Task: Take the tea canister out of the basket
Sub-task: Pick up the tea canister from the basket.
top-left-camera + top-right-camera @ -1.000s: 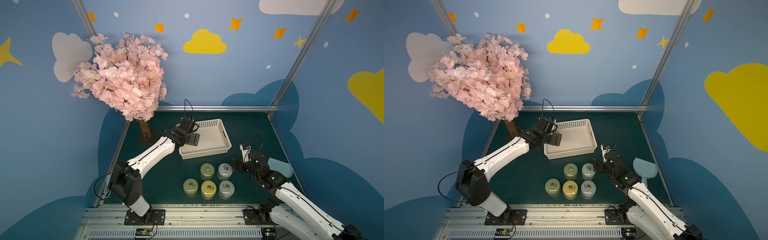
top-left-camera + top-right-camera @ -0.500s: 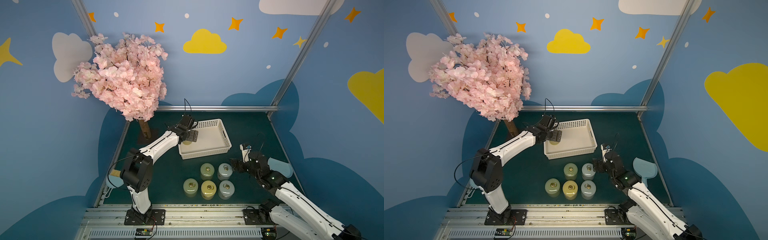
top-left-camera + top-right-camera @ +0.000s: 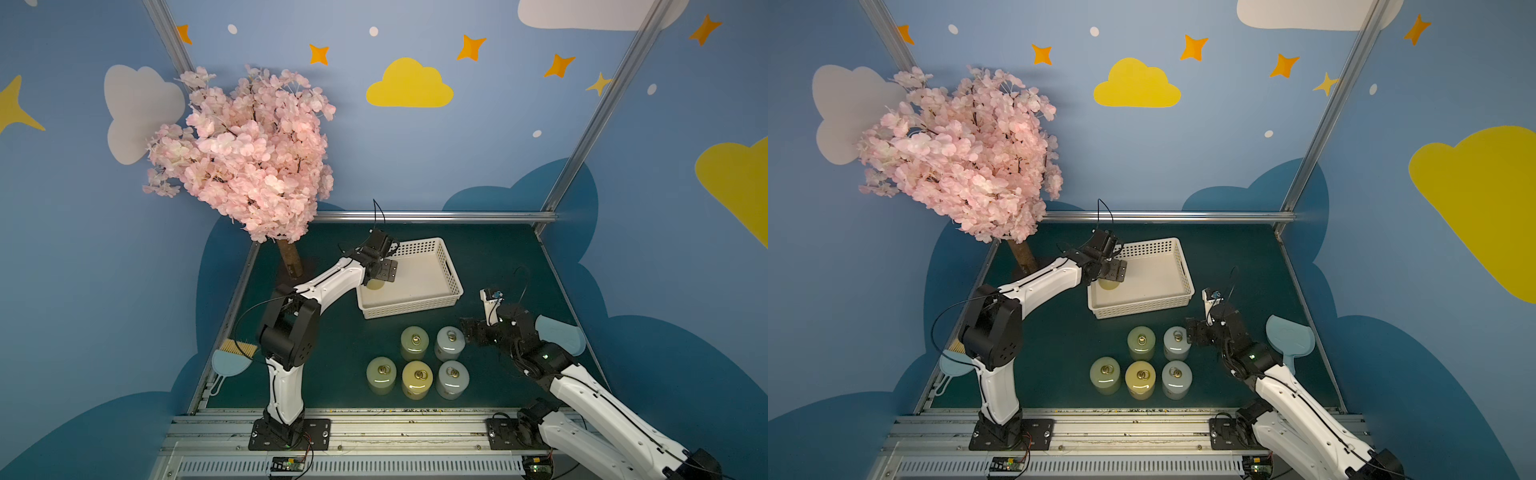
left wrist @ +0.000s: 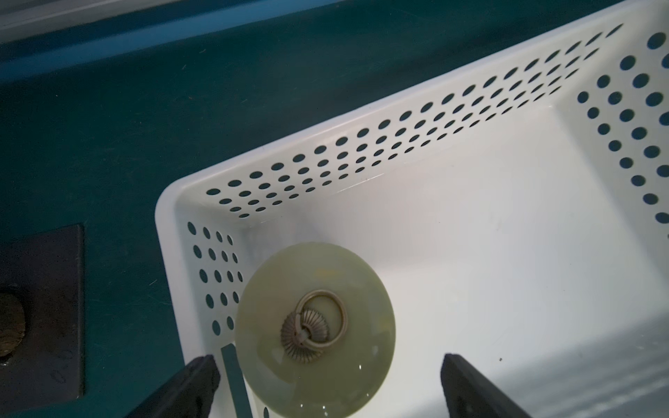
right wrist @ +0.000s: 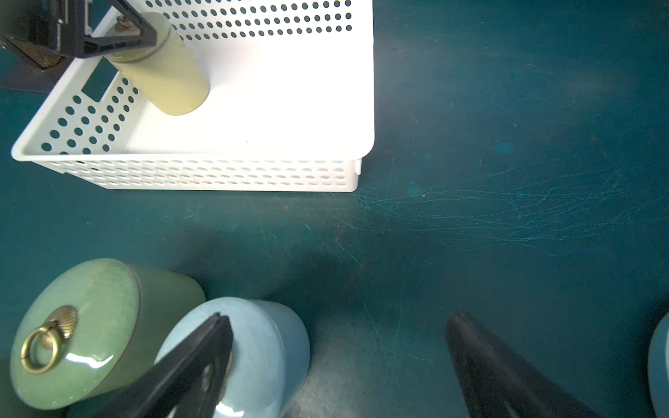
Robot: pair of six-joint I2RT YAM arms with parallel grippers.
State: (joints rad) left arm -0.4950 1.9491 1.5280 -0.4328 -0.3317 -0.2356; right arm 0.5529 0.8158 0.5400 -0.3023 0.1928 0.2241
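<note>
The tea canister (image 4: 315, 325) is standing in the basket (image 4: 362, 144), by its left edge. The left hand (image 4: 325, 372) is hanging open over it, a finger (image 4: 192, 383) at each side. The right hand (image 5: 338, 322) is hanging open too

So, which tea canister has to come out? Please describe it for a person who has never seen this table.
Beside the pink blossom tree sits a white basket. By its side nearest the tree stands a pale green canister with a brass ring on the lid. It alone is inside the basket; the five other canisters stand on the green mat outside.
</note>
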